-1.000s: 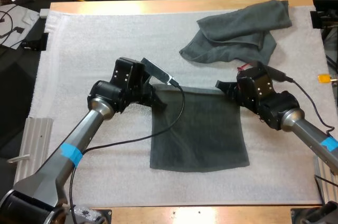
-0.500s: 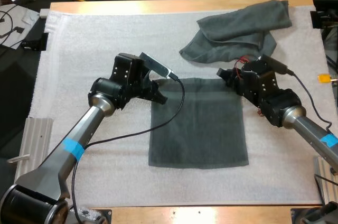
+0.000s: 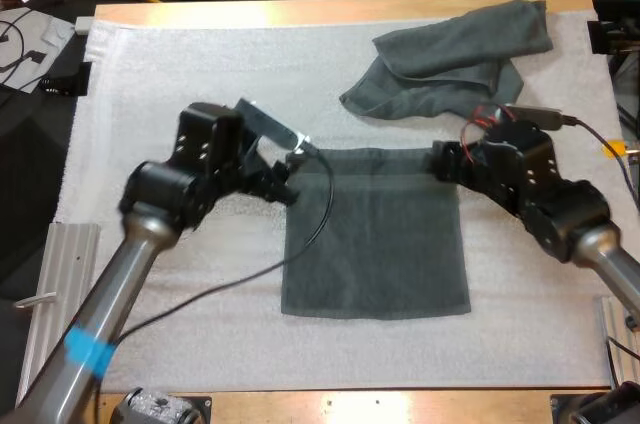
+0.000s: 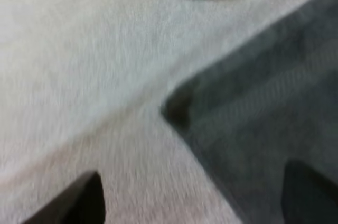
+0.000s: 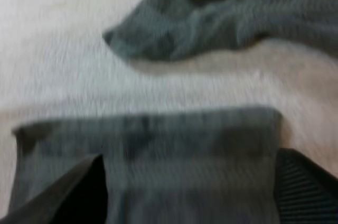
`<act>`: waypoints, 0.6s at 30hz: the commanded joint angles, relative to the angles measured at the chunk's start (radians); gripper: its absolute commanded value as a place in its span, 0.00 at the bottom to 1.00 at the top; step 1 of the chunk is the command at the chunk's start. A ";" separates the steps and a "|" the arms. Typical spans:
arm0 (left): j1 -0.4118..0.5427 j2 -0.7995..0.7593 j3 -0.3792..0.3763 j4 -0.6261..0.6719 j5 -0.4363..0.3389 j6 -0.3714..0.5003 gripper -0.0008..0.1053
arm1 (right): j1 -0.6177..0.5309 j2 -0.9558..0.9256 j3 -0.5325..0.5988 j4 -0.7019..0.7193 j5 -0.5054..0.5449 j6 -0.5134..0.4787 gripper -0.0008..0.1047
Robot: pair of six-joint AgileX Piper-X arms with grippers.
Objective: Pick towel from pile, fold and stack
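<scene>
Spread wide, both jaws are hovering at the flat towel (image 3: 375, 234)'s far corners, seemingly clear: left gripper (image 3: 287, 181) leftward, right gripper (image 3: 440, 159) rightward; the crumpled towel (image 3: 450, 54) is lying beyond.

No legible text or labels

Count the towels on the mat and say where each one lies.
2. One flat towel lies spread at the middle of the white mat; one crumpled towel sits at the mat's far right corner. The crumpled heap could hide another within its folds.
</scene>
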 commanded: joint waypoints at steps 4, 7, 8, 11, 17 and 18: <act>0.001 -0.189 -0.001 0.197 0.014 -0.074 0.64 | -0.005 -0.153 -0.010 0.261 -0.037 -0.052 0.62; -0.001 -0.217 -0.003 0.202 0.030 -0.096 0.63 | -0.001 -0.179 -0.003 0.268 -0.022 -0.038 0.62; -0.001 -0.244 -0.003 0.223 0.044 -0.112 0.63 | -0.001 -0.205 -0.003 0.305 -0.025 -0.037 0.62; -0.001 -0.316 0.000 0.288 0.090 -0.156 0.63 | 0.002 -0.280 -0.005 0.420 -0.041 -0.029 0.62; -0.003 -0.430 0.003 0.402 0.147 -0.192 0.63 | 0.021 -0.407 -0.005 0.596 -0.083 -0.009 0.62; -0.002 -0.447 0.002 0.420 0.156 -0.197 0.63 | 0.033 -0.424 -0.005 0.621 -0.089 -0.001 0.62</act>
